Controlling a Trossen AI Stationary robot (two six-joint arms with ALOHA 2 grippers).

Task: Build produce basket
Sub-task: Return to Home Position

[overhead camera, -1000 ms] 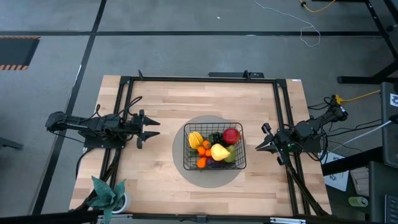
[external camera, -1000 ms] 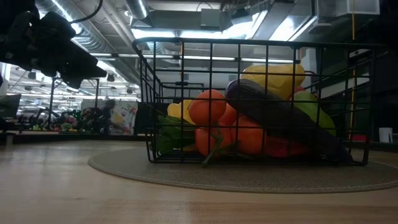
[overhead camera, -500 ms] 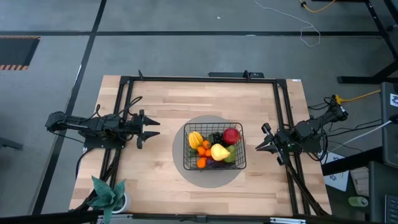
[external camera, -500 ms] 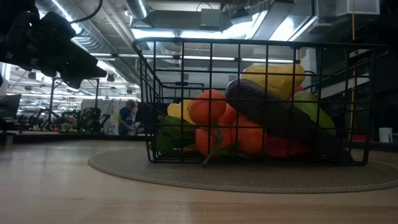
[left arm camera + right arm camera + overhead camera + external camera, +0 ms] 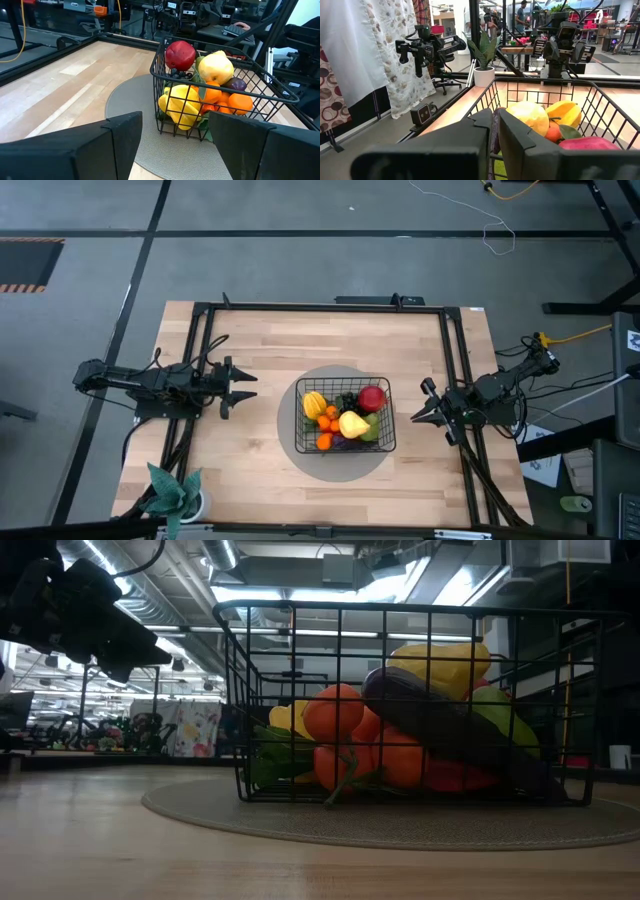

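Observation:
The black wire basket (image 5: 345,418) stands on a round grey mat (image 5: 340,463) at the table's middle. It holds a red apple (image 5: 372,398), a yellow pear (image 5: 353,424), a yellow ridged fruit (image 5: 314,403), small oranges (image 5: 325,440), a green apple (image 5: 372,429), dark grapes and a purple eggplant (image 5: 440,720). My left gripper (image 5: 246,387) hovers open left of the basket, above the table. My right gripper (image 5: 414,415) is shut near the table's right edge, pointing at the basket.
A green potted plant (image 5: 172,493) stands at the table's near left corner. A black frame (image 5: 320,307) runs around the tabletop. Bare wood lies between each gripper and the mat. In the left wrist view, a hand (image 5: 241,25) rests at a keyboard far beyond the table.

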